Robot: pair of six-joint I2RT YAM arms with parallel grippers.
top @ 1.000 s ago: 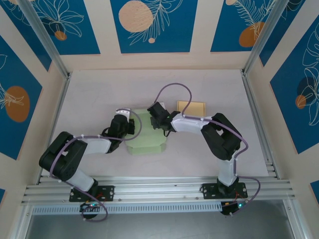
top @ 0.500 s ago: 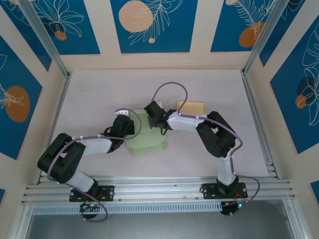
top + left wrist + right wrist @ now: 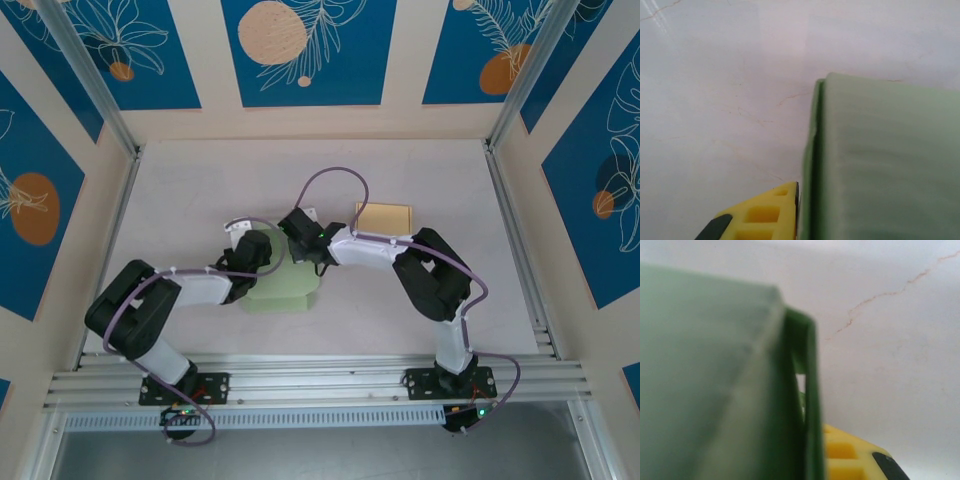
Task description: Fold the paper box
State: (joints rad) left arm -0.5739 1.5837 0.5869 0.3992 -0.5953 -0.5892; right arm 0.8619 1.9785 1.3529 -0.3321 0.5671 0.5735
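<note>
- The paper box (image 3: 285, 288), pale green, sits near the middle of the table (image 3: 200, 190), a little toward the near edge and left of centre.
- The left gripper (image 3: 266, 252) is at the box's far left corner, and the right gripper (image 3: 300, 236) is at its far edge just beside it. A strip of green shows between the two.
- In the left wrist view, a yellow finger (image 3: 767, 212) lies against the outer edge of a green box wall (image 3: 880, 165). The wall hides the other finger, so I cannot tell how wide the jaws stand or whether they pinch.
- In the right wrist view, a thin upright green flap (image 3: 807, 400) stands just beside a broader panel, with a yellow finger (image 3: 845, 455) touching its outer side. The second finger is hidden, so the grip cannot be told.
- A flat tan card (image 3: 383, 216) lies beyond the right arm, apart from the box.
</note>
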